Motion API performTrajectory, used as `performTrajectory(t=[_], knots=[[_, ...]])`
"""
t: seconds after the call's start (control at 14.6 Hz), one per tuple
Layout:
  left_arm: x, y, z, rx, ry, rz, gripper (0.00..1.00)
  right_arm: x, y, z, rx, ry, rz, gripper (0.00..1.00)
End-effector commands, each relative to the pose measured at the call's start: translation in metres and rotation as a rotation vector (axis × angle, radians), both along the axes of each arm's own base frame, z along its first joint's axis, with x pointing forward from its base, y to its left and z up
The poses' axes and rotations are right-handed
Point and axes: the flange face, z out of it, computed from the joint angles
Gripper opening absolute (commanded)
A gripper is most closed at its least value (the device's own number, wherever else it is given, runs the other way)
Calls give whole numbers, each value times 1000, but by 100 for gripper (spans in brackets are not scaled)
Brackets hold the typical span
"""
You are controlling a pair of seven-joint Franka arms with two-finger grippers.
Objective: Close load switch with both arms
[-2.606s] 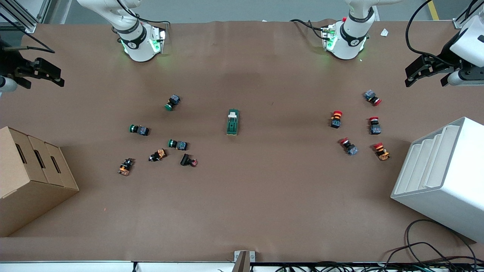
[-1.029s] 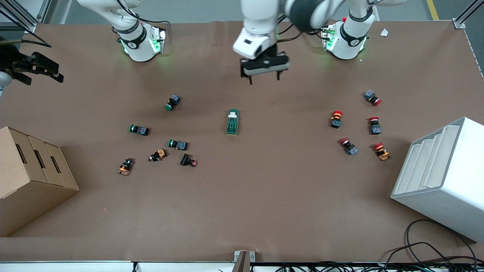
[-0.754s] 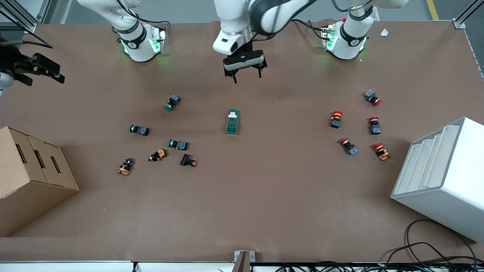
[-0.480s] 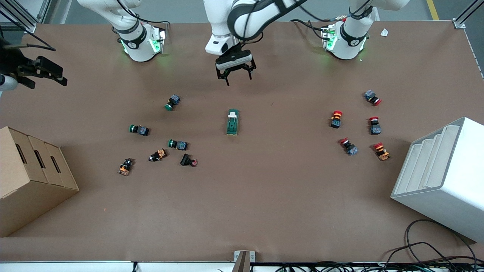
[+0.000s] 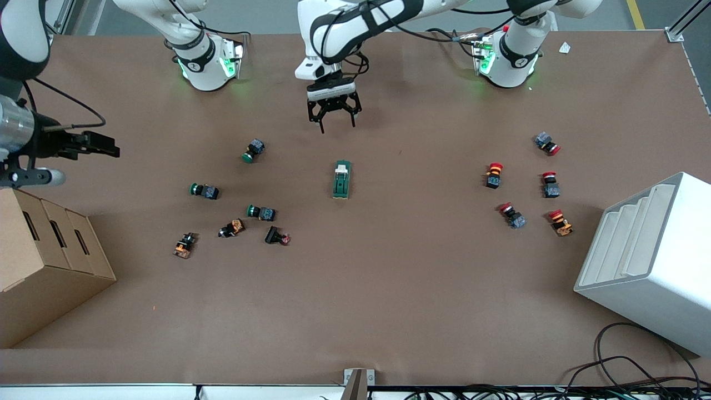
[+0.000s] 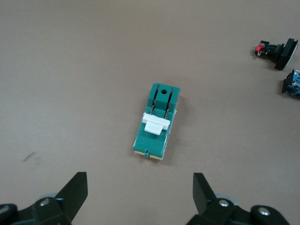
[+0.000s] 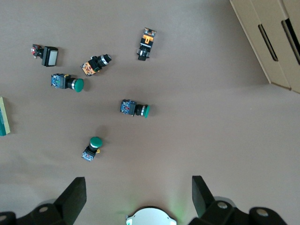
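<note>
The load switch (image 5: 341, 179), a dark green block with a white lever tab, lies flat at the table's middle. It also shows in the left wrist view (image 6: 157, 121). My left gripper (image 5: 334, 123) is open and empty. It hangs over the bare table between the switch and the arm bases, and the switch lies well below and ahead of its fingertips (image 6: 140, 185). My right gripper (image 5: 108, 149) is open and empty, high over the right arm's end of the table, above the green push-buttons (image 7: 138, 187). The switch's edge just shows in the right wrist view (image 7: 2, 117).
Green and orange push-buttons (image 5: 261, 211) lie scattered toward the right arm's end. Red mushroom buttons (image 5: 494, 175) lie toward the left arm's end. A cardboard box (image 5: 44, 261) and a white slotted rack (image 5: 650, 261) stand at the two ends.
My left arm has swung in from the table's end to over the middle and come down toward the switch, its gripper open. My right gripper has shifted a little inward. The switch has not moved.
</note>
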Motion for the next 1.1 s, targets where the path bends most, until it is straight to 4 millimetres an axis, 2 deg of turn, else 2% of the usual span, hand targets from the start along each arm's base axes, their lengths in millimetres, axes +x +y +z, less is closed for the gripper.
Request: performTrajectory(t=[0.0, 0.14, 0.27, 0.41, 0.75, 0.89, 1.03], knots=[[-8, 0, -37, 12, -126, -12, 99, -7, 18, 2, 11, 34, -147, 100], [-21, 3, -62, 10, -200, -16, 99, -9, 44, -2, 16, 82, -325, 100], [-32, 11, -85, 13, -273, -41, 99, -13, 95, -2, -37, 112, -510, 100], [-36, 21, -109, 4, -349, -79, 99, -13, 140, -12, -79, 131, -630, 100], [-28, 32, -152, -15, -499, -138, 99, -27, 220, -63, -57, 177, -839, 100], [-20, 34, -161, -30, -548, -181, 99, -34, 257, -85, -52, 170, -946, 100], [-14, 36, -165, -28, -576, -207, 99, -36, 301, -119, -82, 160, -1025, 100]])
